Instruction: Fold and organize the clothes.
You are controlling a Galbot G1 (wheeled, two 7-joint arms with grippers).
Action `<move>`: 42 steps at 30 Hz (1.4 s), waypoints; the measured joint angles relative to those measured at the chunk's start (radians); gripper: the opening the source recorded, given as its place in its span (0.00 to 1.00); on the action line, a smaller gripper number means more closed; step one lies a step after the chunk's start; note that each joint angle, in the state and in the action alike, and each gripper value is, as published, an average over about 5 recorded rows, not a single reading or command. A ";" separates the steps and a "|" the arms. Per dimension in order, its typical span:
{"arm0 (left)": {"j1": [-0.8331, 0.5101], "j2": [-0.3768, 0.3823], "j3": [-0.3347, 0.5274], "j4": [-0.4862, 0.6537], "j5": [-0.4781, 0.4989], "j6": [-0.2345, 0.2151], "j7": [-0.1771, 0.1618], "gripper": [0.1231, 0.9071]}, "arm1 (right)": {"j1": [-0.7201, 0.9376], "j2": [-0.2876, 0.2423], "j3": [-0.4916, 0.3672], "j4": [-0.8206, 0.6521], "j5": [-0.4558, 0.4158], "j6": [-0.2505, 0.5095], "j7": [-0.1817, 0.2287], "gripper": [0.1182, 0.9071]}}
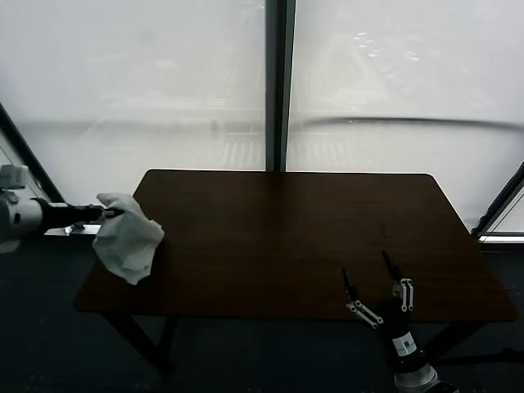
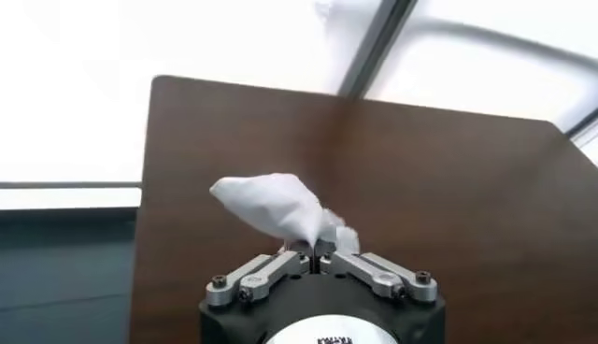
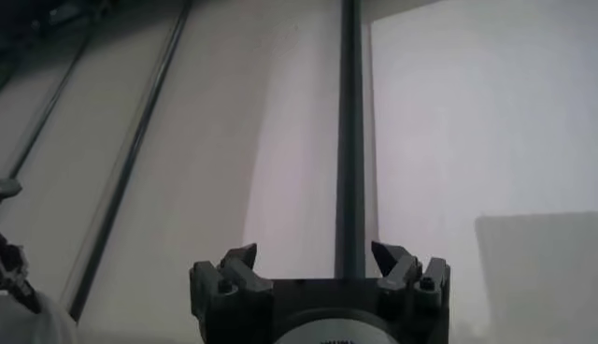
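The clothes, one white crumpled T-shirt (image 1: 127,237), hang bunched at the left edge of the dark brown table (image 1: 286,237). My left gripper (image 1: 110,214) reaches in from the left and is shut on a fold of the shirt (image 2: 276,207), which dangles over the table's left side; the jaws meet on the cloth at my left gripper (image 2: 313,247). Near the table's front right edge my right gripper (image 1: 370,278) points upward, open and empty. In the right wrist view the right gripper (image 3: 316,257) has its jaws spread wide against the pale wall.
Pale window panels with a dark vertical post (image 1: 279,82) stand behind the table. Dark floor shows to the left and in front of the table.
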 joint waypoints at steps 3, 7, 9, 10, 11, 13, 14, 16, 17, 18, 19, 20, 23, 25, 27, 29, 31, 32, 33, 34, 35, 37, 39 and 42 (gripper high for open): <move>0.008 -0.136 0.018 -0.052 0.052 0.000 -0.091 0.05 | -0.020 0.016 0.023 0.020 -0.020 -0.009 0.004 1.00; -0.009 -0.382 0.084 -0.030 0.174 0.000 -0.146 0.05 | -0.056 0.040 0.052 0.038 -0.046 -0.021 0.011 1.00; -0.028 -0.509 0.121 0.008 0.232 0.000 -0.165 0.06 | -0.073 0.052 0.058 0.047 -0.063 -0.040 0.028 1.00; -0.037 -0.567 0.136 0.026 0.256 0.000 -0.172 0.08 | -0.079 0.055 0.058 0.051 -0.073 -0.056 0.042 1.00; -0.045 -0.617 0.147 0.039 0.273 0.000 -0.177 0.13 | -0.083 0.057 0.056 0.056 -0.083 -0.076 0.060 1.00; -0.054 -0.689 0.159 0.054 0.290 0.000 -0.183 0.25 | -0.084 0.056 0.047 0.065 -0.094 -0.128 0.101 1.00; -0.056 -0.710 0.161 0.055 0.293 0.000 -0.185 0.34 | -0.082 0.053 0.039 0.070 -0.091 -0.161 0.124 1.00; -0.055 -0.730 0.156 0.045 0.290 0.000 -0.189 0.48 | -0.075 0.044 0.018 0.077 -0.066 -0.239 0.167 1.00; -0.054 -0.731 0.150 0.036 0.288 0.000 -0.191 0.58 | -0.070 0.037 0.004 0.080 -0.052 -0.284 0.187 1.00; -0.053 -0.728 0.143 0.023 0.287 0.000 -0.192 0.65 | -0.063 0.029 -0.012 0.083 -0.040 -0.332 0.207 1.00; -0.052 -0.722 0.134 0.007 0.285 0.000 -0.193 0.72 | -0.054 0.020 -0.029 0.086 -0.028 -0.382 0.230 1.00; -0.050 -0.713 0.125 -0.008 0.286 0.000 -0.194 0.81 | -0.044 0.009 -0.047 0.090 -0.017 -0.435 0.254 1.00; -0.040 -0.681 0.099 -0.057 0.298 0.000 -0.195 0.96 | -0.005 -0.022 -0.098 0.106 0.044 -0.601 0.305 1.00; -0.032 -0.661 0.082 -0.082 0.314 0.000 -0.196 0.99 | 0.028 -0.035 -0.124 0.116 0.108 -0.710 0.321 1.00; -0.024 -0.643 0.062 -0.100 0.328 0.000 -0.196 1.00 | 0.073 -0.040 -0.148 0.120 0.188 -0.830 0.337 1.00; -0.014 -0.625 0.040 -0.114 0.338 0.000 -0.195 1.00 | 0.131 -0.042 -0.176 0.117 0.271 -0.952 0.353 1.00; -0.002 -0.607 0.017 -0.127 0.345 0.000 -0.193 1.00 | 0.195 -0.043 -0.204 0.107 0.334 -1.052 0.362 1.00; 0.005 -0.599 0.005 -0.133 0.349 0.000 -0.193 1.00 | 0.227 -0.043 -0.218 0.099 0.356 -1.091 0.363 1.00; 0.013 -0.592 -0.007 -0.139 0.353 0.000 -0.192 1.00 | 0.257 -0.042 -0.232 0.090 0.370 -1.121 0.362 1.00; 0.022 -0.586 -0.019 -0.145 0.358 0.000 -0.192 1.00 | 0.287 -0.041 -0.245 0.078 0.383 -1.146 0.360 1.00; 0.032 -0.582 -0.031 -0.151 0.363 0.000 -0.192 1.00 | 0.316 -0.039 -0.257 0.065 0.395 -1.168 0.358 1.00; 0.057 -0.575 -0.056 -0.162 0.376 0.000 -0.192 1.00 | 0.371 -0.033 -0.279 0.036 0.421 -1.203 0.356 1.00; 0.083 -0.571 -0.079 -0.173 0.387 0.000 -0.191 1.00 | 0.421 -0.025 -0.299 0.005 0.446 -1.229 0.361 1.00; 0.124 -0.569 -0.115 -0.189 0.400 -0.002 -0.188 1.00 | 0.488 -0.007 -0.330 -0.045 0.478 -1.254 0.373 1.00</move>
